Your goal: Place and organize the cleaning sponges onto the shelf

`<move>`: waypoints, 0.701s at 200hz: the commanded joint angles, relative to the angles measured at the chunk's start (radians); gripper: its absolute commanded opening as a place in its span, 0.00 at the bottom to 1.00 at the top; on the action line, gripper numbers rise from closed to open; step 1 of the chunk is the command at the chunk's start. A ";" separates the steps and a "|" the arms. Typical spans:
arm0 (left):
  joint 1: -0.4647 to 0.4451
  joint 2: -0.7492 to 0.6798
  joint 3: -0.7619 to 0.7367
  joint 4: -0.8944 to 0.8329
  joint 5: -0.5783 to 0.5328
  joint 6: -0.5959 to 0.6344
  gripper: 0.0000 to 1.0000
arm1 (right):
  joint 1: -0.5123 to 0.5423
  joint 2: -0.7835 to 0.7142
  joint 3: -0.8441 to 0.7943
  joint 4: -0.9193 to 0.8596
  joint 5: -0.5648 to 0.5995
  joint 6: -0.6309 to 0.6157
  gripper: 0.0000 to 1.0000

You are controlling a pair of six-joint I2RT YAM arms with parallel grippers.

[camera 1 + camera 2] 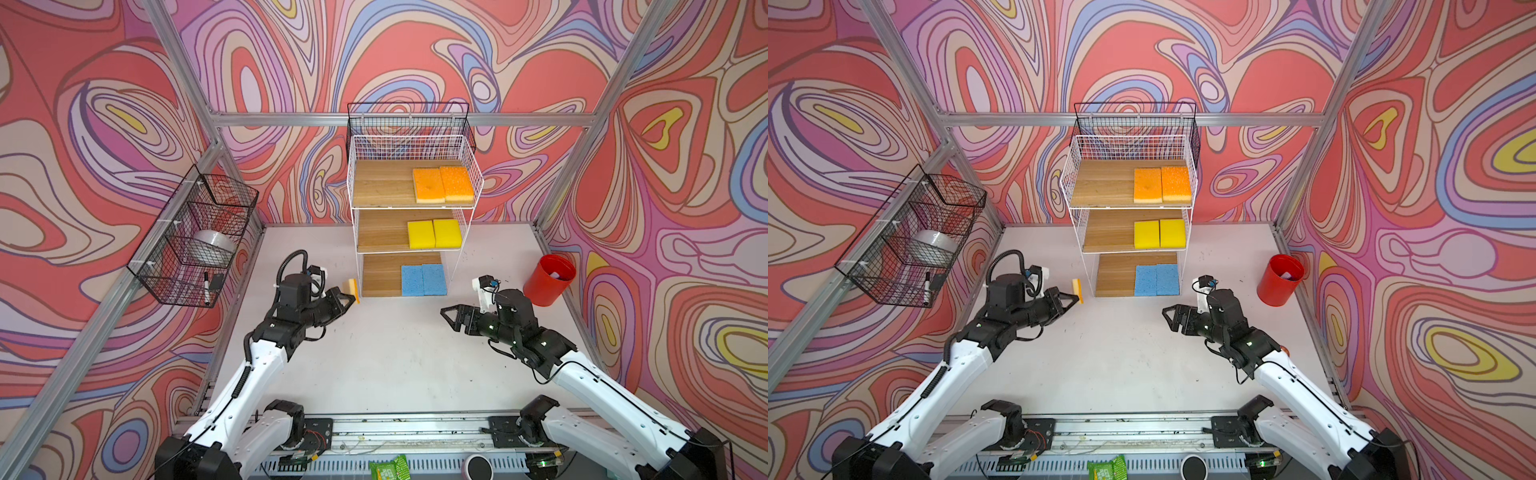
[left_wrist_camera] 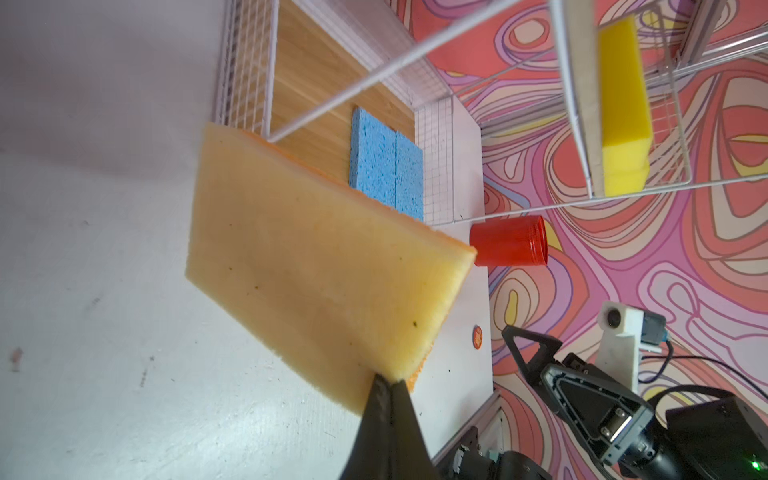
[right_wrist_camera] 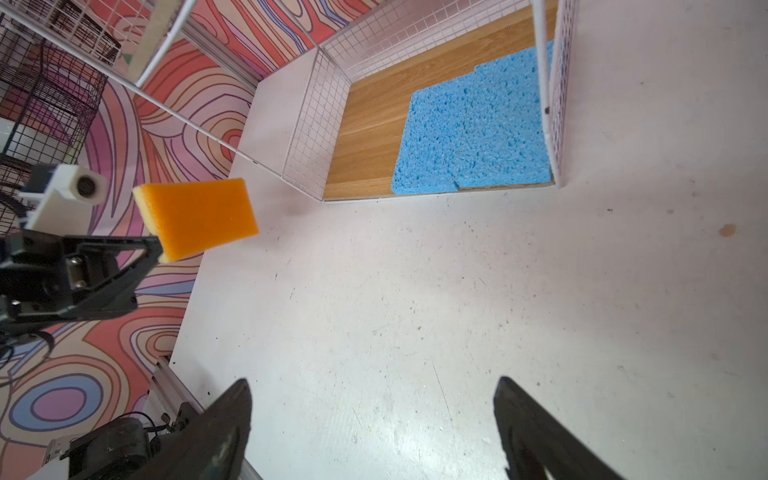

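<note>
The left gripper point(image 1: 353, 297) pinches a corner of the orange sponge point(image 1: 352, 287), a porous slab with a smooth tan face. It is held on edge just beside the wire shelf point(image 1: 415, 206), by its lowest wood board, seemingly not touching. The right gripper point(image 1: 448, 319) hangs spread and empty.

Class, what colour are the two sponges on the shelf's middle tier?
Bright yellow sponges, clearest in a top view.

You had these before you:
Three orange sponges point(image 1: 428, 185) point(image 1: 456, 183) point(image 1: 352, 287), two yellow sponges point(image 1: 421, 235) point(image 1: 447, 233), two blue sponges point(image 1: 412, 280) point(image 1: 434, 279); one shelf point(image 1: 382, 187), one red cup point(image 1: 546, 284), two black wire baskets point(image 1: 195, 241) point(image 1: 409, 120).
</note>
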 commanded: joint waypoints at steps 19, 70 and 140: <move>-0.135 0.041 -0.083 0.315 0.068 -0.144 0.00 | -0.010 0.046 0.047 0.002 0.012 0.002 0.94; -0.246 0.200 -0.223 0.763 0.104 -0.357 0.00 | -0.019 0.087 0.064 0.012 0.024 0.006 0.94; -0.259 0.549 -0.310 1.285 0.160 -0.527 0.00 | -0.026 0.120 0.088 0.001 0.036 -0.009 0.94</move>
